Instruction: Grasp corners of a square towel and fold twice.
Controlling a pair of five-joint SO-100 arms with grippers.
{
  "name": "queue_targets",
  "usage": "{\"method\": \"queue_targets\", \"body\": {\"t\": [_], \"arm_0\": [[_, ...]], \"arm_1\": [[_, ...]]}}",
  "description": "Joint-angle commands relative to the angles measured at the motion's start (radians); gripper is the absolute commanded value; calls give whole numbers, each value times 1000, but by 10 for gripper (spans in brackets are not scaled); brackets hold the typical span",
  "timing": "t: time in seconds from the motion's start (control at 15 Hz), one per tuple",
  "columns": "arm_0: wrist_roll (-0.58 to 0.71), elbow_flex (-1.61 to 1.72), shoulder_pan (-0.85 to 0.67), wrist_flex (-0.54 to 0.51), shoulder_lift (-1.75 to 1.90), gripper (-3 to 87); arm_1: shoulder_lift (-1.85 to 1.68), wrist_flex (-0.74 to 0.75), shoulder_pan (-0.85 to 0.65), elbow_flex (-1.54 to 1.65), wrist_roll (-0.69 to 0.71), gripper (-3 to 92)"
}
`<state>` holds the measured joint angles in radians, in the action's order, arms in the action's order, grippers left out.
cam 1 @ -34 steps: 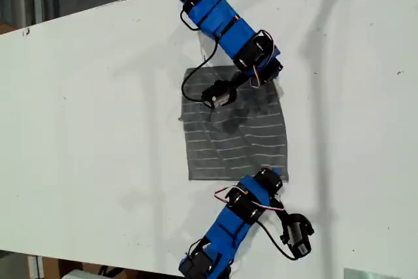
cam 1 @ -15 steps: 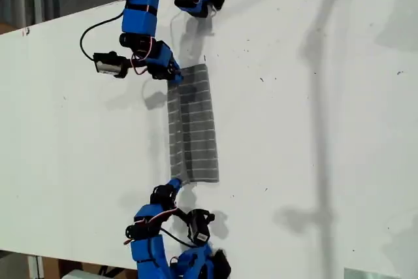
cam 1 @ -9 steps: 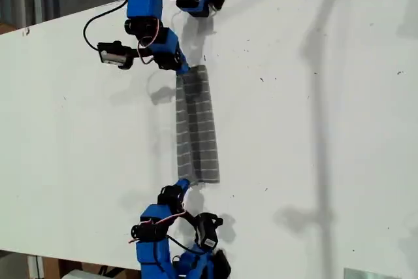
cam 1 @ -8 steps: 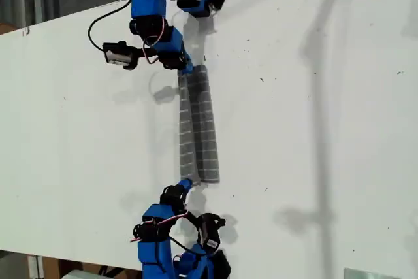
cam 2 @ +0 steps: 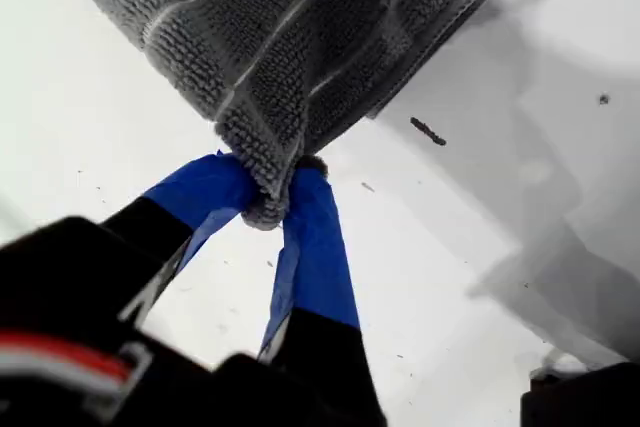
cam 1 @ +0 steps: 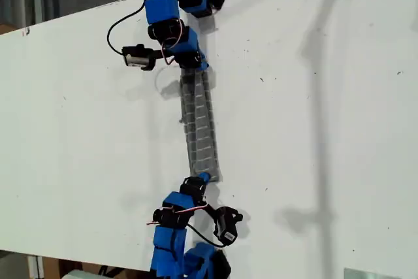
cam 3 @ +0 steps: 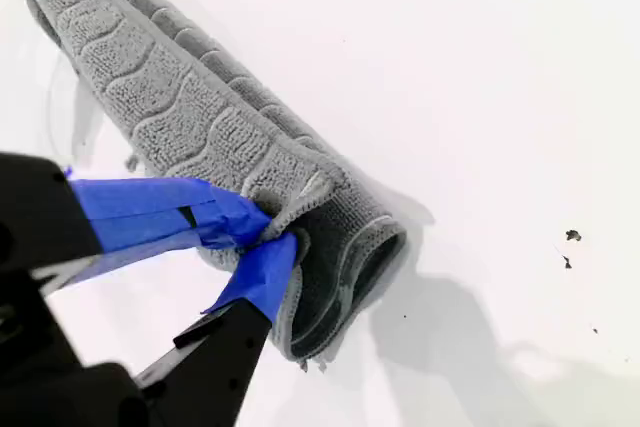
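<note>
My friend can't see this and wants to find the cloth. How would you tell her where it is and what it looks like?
Look at the big white table and find the two blue robot arms, one at the exterior view's top and one at its bottom. Stretched between them is the towel, pinched at each end by a hand. It is the only soft grey thing there, a long narrow strip with thin pale stripes.
</note>
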<state>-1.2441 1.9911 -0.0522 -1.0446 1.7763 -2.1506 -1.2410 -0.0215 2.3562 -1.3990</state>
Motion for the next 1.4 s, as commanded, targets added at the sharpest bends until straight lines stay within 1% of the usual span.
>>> {"method": "queue_targets", "body": {"t": [0.0, 0.13, 0.33, 0.47, 0.6, 0.67, 0.73, 0.8, 0.87, 0.93, 1.13, 1.2, 1.27, 1.33], "arm_0": [[-2, -58, 11, 17, -14, -1], [3, -58, 3, 21, -21, -1], [5, -41, -6, 44, -28, -1], [5, -26, -6, 63, -28, -1], [3, -12, -6, 69, -26, -1], [5, -11, -5, 66, -23, -1], [3, -15, -6, 54, -17, 18], [15, -25, -5, 35, -5, 116], [20, -28, -3, 17, 21, 194], [20, -26, -3, -3, 58, 234], [20, 5, -6, -32, 158, 232], [21, 12, -8, -49, 184, 230], [25, 20, -14, -69, 212, 227], [29, 38, -25, -74, 239, 224]], "arm_1": [[-40, 0, -26, 0, 14, -1], [-38, 3, -78, -3, 60, -1], [-2, 23, -195, -12, 169, -1], [103, 74, -213, -15, 195, -1], [232, 120, -187, -44, 195, -1], [259, 120, -173, -67, 187, 39], [256, 110, -150, -92, 187, 183], [247, 60, -132, -138, 189, 272], [225, -3, -120, -186, 190, 316], [189, -63, -114, -225, 195, 326], [49, -186, -173, -238, 230, 362], [23, -204, -206, -213, 247, 370], [14, -190, -227, -172, 258, 372], [23, -143, -242, -121, 267, 373]]}}
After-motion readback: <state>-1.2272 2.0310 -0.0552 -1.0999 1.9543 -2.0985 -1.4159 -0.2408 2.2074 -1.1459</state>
